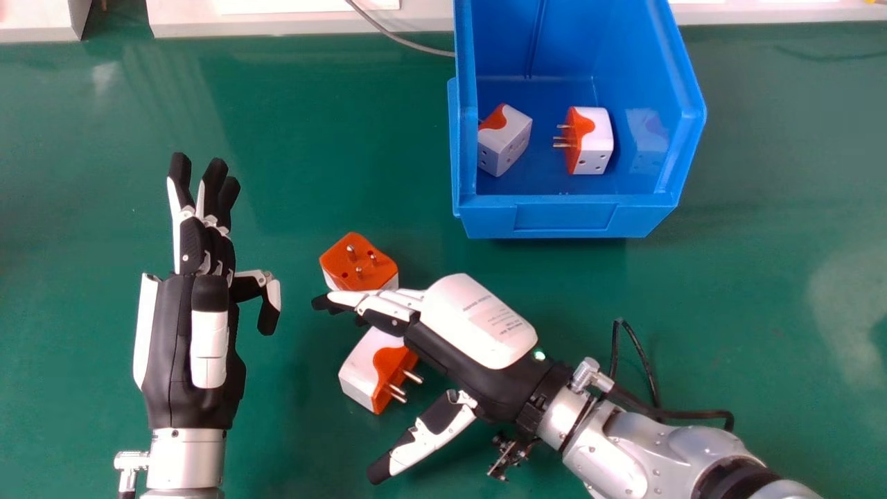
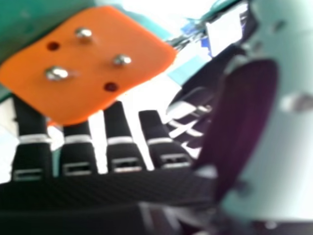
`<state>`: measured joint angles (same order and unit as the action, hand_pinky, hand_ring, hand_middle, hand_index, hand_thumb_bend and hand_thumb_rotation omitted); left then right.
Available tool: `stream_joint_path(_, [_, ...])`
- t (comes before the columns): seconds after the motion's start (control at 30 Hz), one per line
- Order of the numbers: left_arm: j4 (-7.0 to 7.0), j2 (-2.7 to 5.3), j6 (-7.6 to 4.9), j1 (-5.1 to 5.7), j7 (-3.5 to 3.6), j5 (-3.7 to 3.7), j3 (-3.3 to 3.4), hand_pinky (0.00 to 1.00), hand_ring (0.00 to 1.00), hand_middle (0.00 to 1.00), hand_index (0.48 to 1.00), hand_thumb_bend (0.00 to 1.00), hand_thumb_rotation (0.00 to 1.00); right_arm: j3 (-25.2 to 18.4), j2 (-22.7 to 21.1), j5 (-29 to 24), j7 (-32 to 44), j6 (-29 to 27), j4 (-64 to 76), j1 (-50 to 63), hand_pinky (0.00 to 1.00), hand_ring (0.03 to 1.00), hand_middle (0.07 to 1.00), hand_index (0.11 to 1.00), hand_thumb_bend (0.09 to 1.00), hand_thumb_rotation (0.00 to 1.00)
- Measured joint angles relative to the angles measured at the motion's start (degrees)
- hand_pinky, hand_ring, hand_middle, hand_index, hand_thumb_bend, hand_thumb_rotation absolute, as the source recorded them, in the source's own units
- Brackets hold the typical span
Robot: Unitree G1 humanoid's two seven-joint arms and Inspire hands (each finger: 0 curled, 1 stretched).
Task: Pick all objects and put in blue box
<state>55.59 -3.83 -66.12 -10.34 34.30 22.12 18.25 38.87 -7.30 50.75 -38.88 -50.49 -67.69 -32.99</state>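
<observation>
The right hand [image 1: 466, 343] is wide open, an unheld adapter [image 1: 362, 367] between thumb and fingers; contact unclear. The left hand [image 1: 194, 346] is barely spread.

Two adapters [image 1: 594, 156] in box [image 1: 565, 216]; two others [image 1: 360, 367] nearer, left

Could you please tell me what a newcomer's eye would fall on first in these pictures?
Most likely the big blue box, beyond the hands on the green table, with two orange-and-white plugs inside. Next would come the right hand, its straight fingers partly hiding two more plugs. In the right hand view, an orange plug face with three metal pins stands out.
</observation>
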Motion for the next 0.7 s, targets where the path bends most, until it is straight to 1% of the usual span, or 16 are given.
stream_joint_path(0.03, [0.0,-0.01,0.0,0.0,0.05,0.01,0.01,0.0,1.0,1.0,1.0,1.0,0.94,0.3,0.0,0.8,-1.3,0.1,0.0,-0.1,0.51,0.617,0.705,0.727,0.864,0.22])
stream_joint_path(0.07, [0.0,-0.01,0.0,0.0,0.08,0.03,0.0,0.0,1.0,1.0,1.0,1.0,0.94,0.5,0.0,1.4,-2.3,0.2,0.0,-0.2,0.51,0.617,0.705,0.727,0.864,0.22])
stream_joint_path(0.1, [0.0,-0.01,0.01,0.0,0.13,0.05,0.01,0.0,1.0,1.0,1.0,1.0,0.93,0.8,-0.1,1.7,-3.3,0.3,0.0,-0.3,0.49,0.587,0.659,0.684,0.797,0.17])
stream_joint_path(0.13, [0.0,0.0,0.01,0.0,0.2,0.14,0.0,0.0,1.0,1.0,1.0,1.0,0.93,1.2,-0.2,1.9,-4.3,0.4,0.0,-0.5,0.49,0.587,0.659,0.684,0.797,0.17])
stream_joint_path(0.2, [0.0,0.0,0.01,-0.01,0.33,0.28,0.01,0.0,1.0,1.0,1.0,1.0,0.93,1.5,-0.3,2.2,-5.5,0.4,0.0,-0.7,0.46,0.537,0.591,0.621,0.7,0.11])
stream_joint_path(0.23, [0.0,0.0,0.01,-0.01,0.44,0.31,0.02,0.0,1.0,1.0,1.0,1.0,0.93,1.8,-0.4,2.3,-6.0,0.4,-0.1,-0.9,0.46,0.537,0.591,0.621,0.7,0.11])
stream_joint_path(0.27, [0.0,0.0,0.01,-0.01,0.53,0.31,0.01,0.0,1.0,1.0,1.0,1.0,0.93,2.0,-0.4,2.4,-6.3,0.4,-0.2,-1.0,0.44,0.516,0.567,0.598,0.665,0.09])
stream_joint_path(0.3, [0.0,0.0,0.02,-0.02,0.59,0.31,0.01,0.0,1.0,1.0,1.0,1.0,0.93,2.2,-0.4,2.8,-6.6,0.6,-0.3,-1.3,0.44,0.516,0.567,0.598,0.665,0.09])
stream_joint_path(0.37, [0.0,0.0,0.02,-0.06,0.62,0.31,0.01,0.0,1.0,1.0,1.0,1.0,0.93,2.6,-0.6,3.4,-6.9,1.0,-0.4,-1.5,0.42,0.486,0.536,0.56,0.616,0.06])
stream_joint_path(0.4, [0.0,-0.01,0.02,-0.08,0.63,0.31,0.01,0.0,1.0,1.0,1.0,1.0,0.93,2.7,-0.6,3.5,-7.0,1.0,-0.5,-1.6,0.42,0.486,0.536,0.56,0.616,0.06])
stream_joint_path(0.43, [0.0,-0.01,0.03,-0.08,0.63,0.31,0.02,0.0,1.0,1.0,1.0,1.0,0.93,2.7,-0.7,3.5,-7.0,0.9,-0.5,-1.7,0.41,0.469,0.532,0.55,0.596,0.04])
stream_joint_path(0.7, [0.0,-0.08,0.06,-0.2,0.68,0.32,0.03,0.0,1.0,1.0,1.0,1.0,0.93,3.2,-1.7,3.5,-7.8,0.5,-0.6,-2.3,0.4,0.439,0.525,0.527,0.557,0.02])
